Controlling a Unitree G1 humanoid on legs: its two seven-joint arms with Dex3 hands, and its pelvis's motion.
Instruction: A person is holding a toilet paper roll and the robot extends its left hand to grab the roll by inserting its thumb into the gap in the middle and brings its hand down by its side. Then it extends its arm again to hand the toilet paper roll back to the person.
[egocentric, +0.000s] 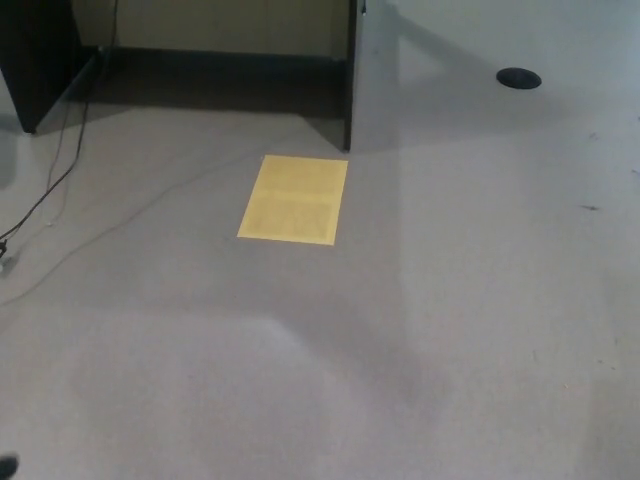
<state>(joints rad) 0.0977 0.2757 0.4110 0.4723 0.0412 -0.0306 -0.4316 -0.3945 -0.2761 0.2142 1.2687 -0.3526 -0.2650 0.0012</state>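
No toilet paper roll shows in the head view, and no person. Neither of my hands nor either arm is in the picture. Only a small dark shape (6, 466) sits at the bottom left edge, and I cannot tell what it is. The view looks down on grey carpet floor (420, 330).
A yellow sheet (293, 198) lies flat on the carpet left of centre. Thin cables (60, 172) run across the floor at the left. A dark cabinet (38, 55) stands at the top left, a dark panel edge (350, 80) at top centre, and a black round disc (518, 78) at top right.
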